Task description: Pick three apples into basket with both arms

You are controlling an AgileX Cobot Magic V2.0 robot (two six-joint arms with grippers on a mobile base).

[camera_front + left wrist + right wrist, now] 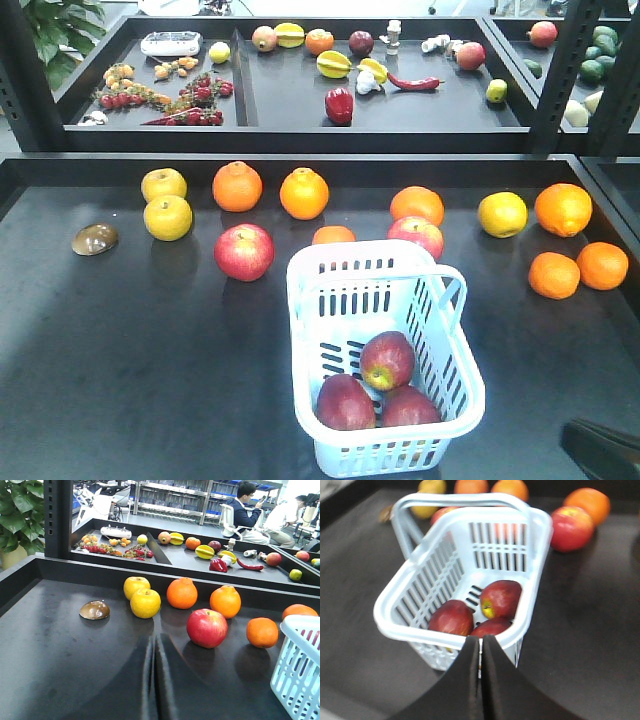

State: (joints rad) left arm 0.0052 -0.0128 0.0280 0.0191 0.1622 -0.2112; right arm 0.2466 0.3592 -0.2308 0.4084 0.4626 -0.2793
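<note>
The pale blue basket (365, 290) stands at the table's front centre with its handle raised. Inside lie three dark red apples (387, 359) (345, 402) (410, 407). The right wrist view looks down on the basket (500, 540) and the same apples (501, 598) (451, 618) (491, 627). My right gripper (481, 639) is shut and empty, just outside the basket's near rim. My left gripper (155, 642) is shut and empty, low over bare table, with the basket (300, 665) at its far right. A dark part of the right arm (600, 450) shows at the front view's bottom right corner.
Paler red apples (244, 251) (416, 235) lie behind the basket among oranges (237, 186) (304, 193), yellow apples (167, 217) and a brown shell-like object (95, 239). More oranges (554, 275) sit at the right. A raised tray (240, 85) of mixed fruit lies beyond the table edge.
</note>
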